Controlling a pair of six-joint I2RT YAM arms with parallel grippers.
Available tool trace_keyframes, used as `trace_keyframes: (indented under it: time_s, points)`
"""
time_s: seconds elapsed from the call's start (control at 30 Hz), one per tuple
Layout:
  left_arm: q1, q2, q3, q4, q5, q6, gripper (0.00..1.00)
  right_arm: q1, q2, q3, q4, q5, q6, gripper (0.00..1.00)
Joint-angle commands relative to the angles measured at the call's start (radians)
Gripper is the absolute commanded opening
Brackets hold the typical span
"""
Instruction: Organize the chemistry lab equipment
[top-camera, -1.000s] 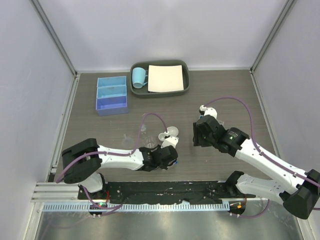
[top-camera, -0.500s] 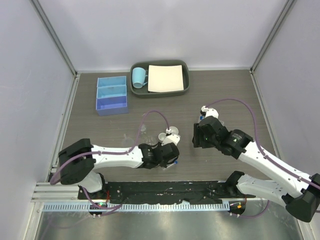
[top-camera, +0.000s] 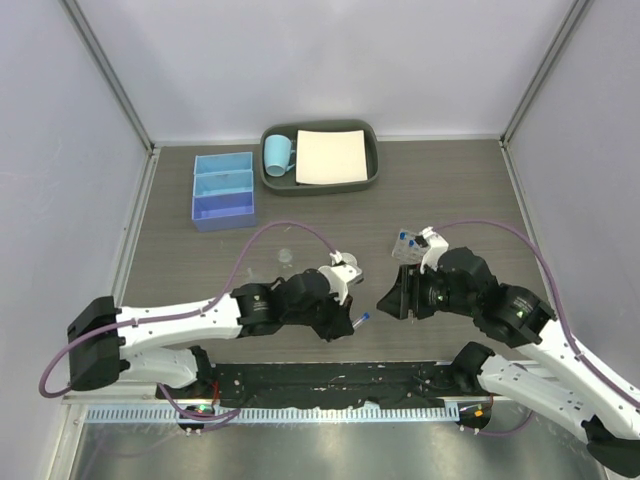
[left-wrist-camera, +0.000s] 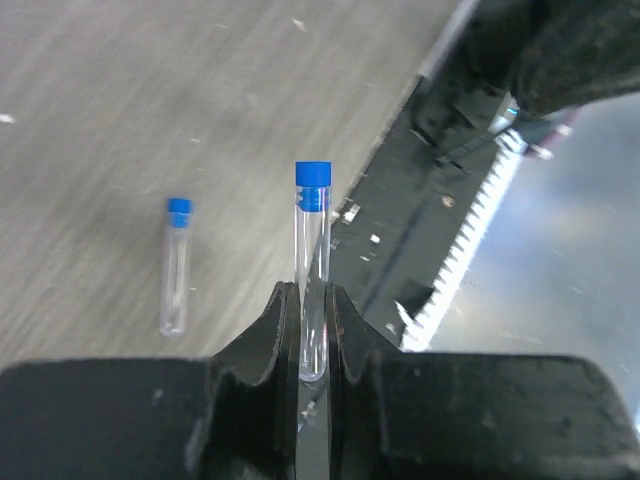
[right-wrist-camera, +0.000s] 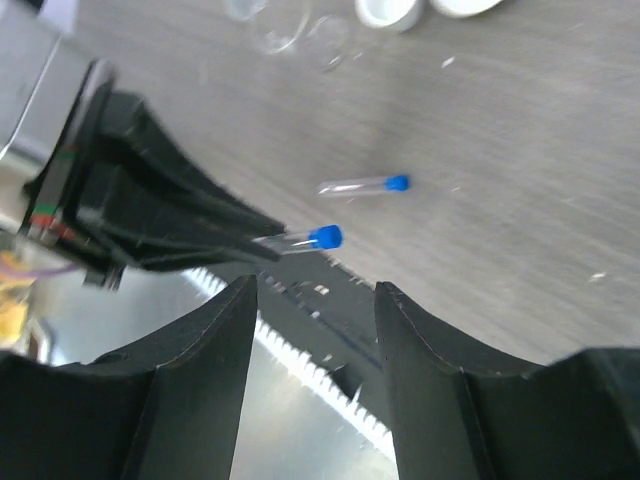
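Note:
My left gripper (left-wrist-camera: 308, 292) is shut on a thin clear blue-capped tube (left-wrist-camera: 312, 250), which sticks out ahead of the jaws with its cap away from them. From above, that gripper (top-camera: 345, 315) and tube (top-camera: 358, 321) hang over the table, just in from its near edge. A second tube (left-wrist-camera: 176, 265) lies flat on the table; the right wrist view also shows this tube (right-wrist-camera: 365, 185). My right gripper (right-wrist-camera: 315, 290) is open and empty, facing the held tube (right-wrist-camera: 300, 238) from the right. Two white dishes (right-wrist-camera: 385, 10) and a small clear bottle (top-camera: 287, 257) sit behind the left arm.
The blue three-compartment box (top-camera: 223, 190) stands at the back left. Behind it to the right is a dark grey tray (top-camera: 320, 188) with a light-blue mug (top-camera: 277, 153) and a white sheet (top-camera: 332, 157). A pale toothed rail (top-camera: 330, 380) runs along the near edge.
The left gripper has shut on a tube and carried it up and to the right, towards the near edge. The right arm has pulled back and turned its open jaws towards it.

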Motion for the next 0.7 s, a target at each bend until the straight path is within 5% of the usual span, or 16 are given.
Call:
trace_keyframes:
  time_s: [0.0,0.23,0.67]
  points:
    - [0.071,-0.078,-0.117,0.295,0.367,-0.034,0.0,0.007,-0.06,-0.06,0.073,-0.274,0.071,0.56]
    - [0.182,-0.169,-0.28,0.637,0.668,-0.164,0.01,0.008,-0.107,-0.162,0.16,-0.405,0.149,0.56]
    - [0.215,-0.155,-0.363,0.872,0.768,-0.256,0.0,0.06,-0.084,-0.18,0.355,-0.436,0.253,0.56]
